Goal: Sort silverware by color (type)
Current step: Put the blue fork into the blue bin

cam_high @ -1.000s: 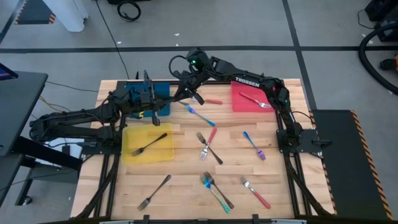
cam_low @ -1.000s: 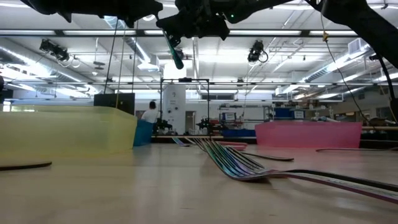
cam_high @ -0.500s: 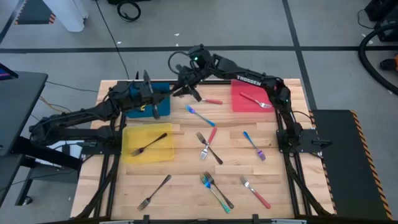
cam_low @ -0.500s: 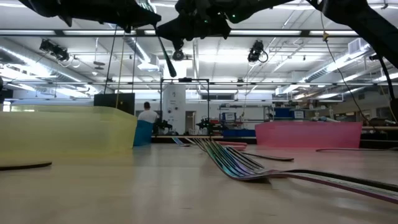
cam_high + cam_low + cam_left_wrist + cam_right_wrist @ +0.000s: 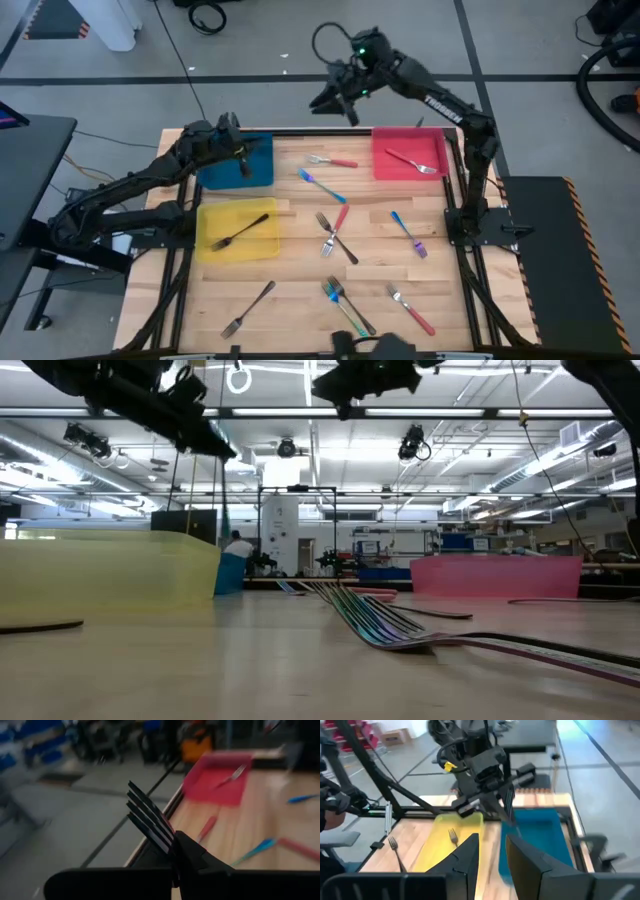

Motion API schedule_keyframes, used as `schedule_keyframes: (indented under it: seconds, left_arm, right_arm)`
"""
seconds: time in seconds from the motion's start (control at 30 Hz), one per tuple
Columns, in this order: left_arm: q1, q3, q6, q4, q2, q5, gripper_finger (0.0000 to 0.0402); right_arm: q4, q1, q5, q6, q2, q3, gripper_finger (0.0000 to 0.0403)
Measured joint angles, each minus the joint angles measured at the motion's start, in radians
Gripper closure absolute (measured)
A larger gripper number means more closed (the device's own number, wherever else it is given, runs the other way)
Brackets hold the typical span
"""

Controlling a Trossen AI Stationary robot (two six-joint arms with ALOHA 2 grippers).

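Note:
My left gripper [image 5: 243,160] hovers over the blue tray [image 5: 262,172], shut on a fork whose dark tines [image 5: 147,816] stick out past the fingertips. Its handle hangs down below the gripper. My right gripper [image 5: 335,103] is high up beyond the table's far edge, open and holding nothing [image 5: 492,852]; its wrist view looks back at the left gripper [image 5: 485,795]. One dark fork [image 5: 240,231] lies flat in the yellow tray [image 5: 215,245], and another fork [image 5: 412,160] lies in the red tray [image 5: 390,165]. Several red-, blue- and grey-handled forks lie flat on the wood, such as a crossed pair [image 5: 335,236]. My left gripper pinches the fork between its two fingers just behind the tines, at the neck [image 5: 173,841]. The fingers lie along the fork, and the tines point forward out of the hold. The fork is lifted clear above the blue tray. Its handle hangs below the fingers.
Loose forks include a red one [image 5: 337,161] and a blue one [image 5: 322,185] near the far edge, a blue one [image 5: 408,232] at right, a grey one [image 5: 248,308] and a cluster [image 5: 345,300] near the front. Bare wood lies between them. A person stands far off in the room [image 5: 238,545].
A second ago the two grippers were close together by the blue tray, with the fork hanging between them. My right gripper has since drawn away, up and past the table's far edge. The fork stays with my left gripper, which has shifted slightly toward the far-left corner.

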Motion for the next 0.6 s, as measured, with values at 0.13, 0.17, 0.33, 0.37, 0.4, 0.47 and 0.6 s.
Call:
schedule_keyframes:
  seconds: [0.13, 0.17, 0.33, 0.37, 0.4, 0.47, 0.6]
  left_arm:
    - [0.057, 0.000, 0.001, -0.086, 0.000, -0.077, 0.0397]
    - [0.069, 0.000, 0.001, -0.103, 0.000, -0.084, 0.0397]
    - [0.121, 0.000, 0.029, -0.214, 0.001, -0.087, 0.0397]
    - [0.127, 0.000, 0.033, -0.235, 0.006, -0.089, 0.0397]
    - [0.132, 0.000, 0.033, -0.248, 0.012, -0.089, 0.0397]
    - [0.141, 0.000, 0.029, -0.274, 0.022, -0.092, 0.0397]
    - [0.155, 0.000, 0.014, -0.286, 0.085, -0.108, 0.0396]
  right_arm:
    - [-0.109, -0.051, 0.001, -0.006, -0.059, 0.000, 0.0297]
    - [-0.132, -0.061, 0.004, -0.010, -0.074, 0.000, 0.0297]
    - [-0.225, -0.098, 0.112, -0.023, -0.125, 0.000, 0.0298]
    - [-0.239, -0.102, 0.130, -0.036, -0.134, 0.000, 0.0297]
    - [-0.255, -0.106, 0.144, -0.055, -0.143, 0.000, 0.0297]
    - [-0.287, -0.113, 0.171, -0.097, -0.154, 0.000, 0.0296]
    - [-0.319, -0.121, 0.233, -0.138, -0.158, 0.000, 0.0297]
